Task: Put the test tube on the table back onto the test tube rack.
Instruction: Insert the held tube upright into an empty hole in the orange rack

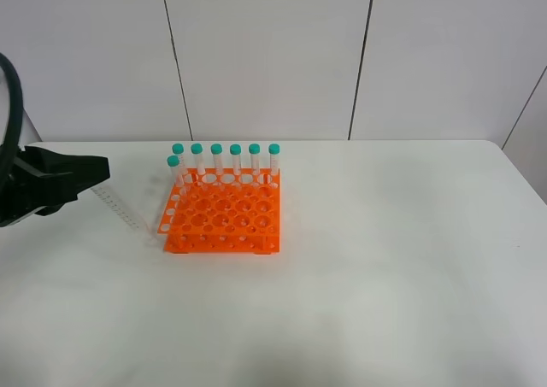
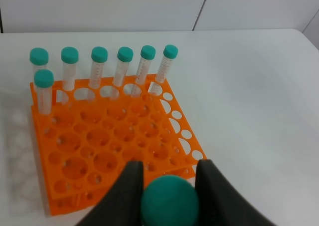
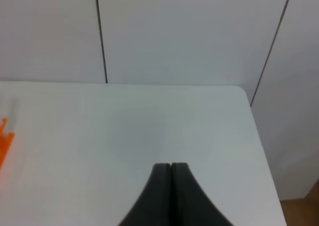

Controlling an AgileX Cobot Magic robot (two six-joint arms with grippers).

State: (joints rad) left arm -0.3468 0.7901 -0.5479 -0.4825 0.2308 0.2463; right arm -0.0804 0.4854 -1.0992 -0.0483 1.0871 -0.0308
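Note:
My left gripper is shut on the test tube, held in the air just left of the orange test tube rack. The clear tube slants down toward the rack's left side. In the left wrist view the tube's teal cap sits between the black fingers, above the near edge of the rack. Several identical teal-capped tubes stand in the rack's back row, with one more just in front of the row's left end. My right gripper is shut and empty over the white table.
The white table stretches to the right of the rack and in front of it. A panelled white wall runs behind the table's far edge. The table's right corner shows in the right wrist view.

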